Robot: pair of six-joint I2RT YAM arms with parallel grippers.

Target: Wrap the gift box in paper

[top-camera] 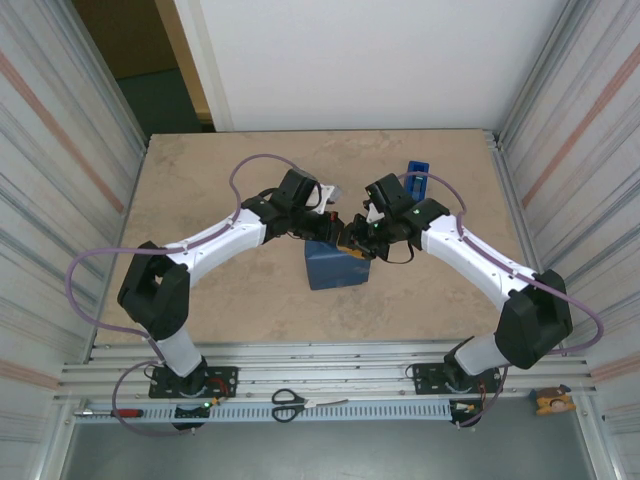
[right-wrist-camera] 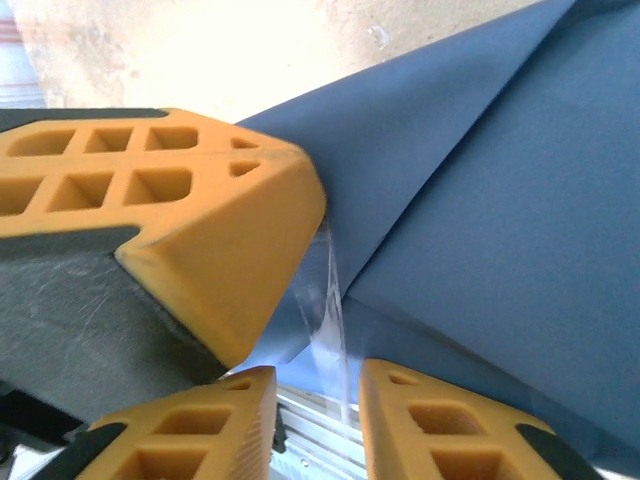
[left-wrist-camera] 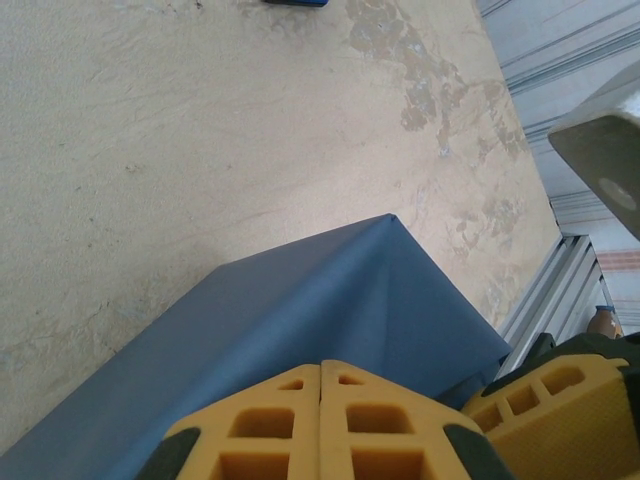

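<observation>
Tan tabletop (top-camera: 220, 200) under boxy blue paper (top-camera: 335, 268); left gripper (left-wrist-camera: 320, 365) closed, right gripper (right-wrist-camera: 318, 375) parted around clear tape strip (right-wrist-camera: 325, 320); tape dispenser (top-camera: 417, 170) beyond.

Paper (top-camera: 338, 270) at table (top-camera: 220, 200) centre, tape dispenser (top-camera: 417, 170) behind right, scissors (top-camera: 290, 404) at near rail (top-camera: 380, 385).
</observation>
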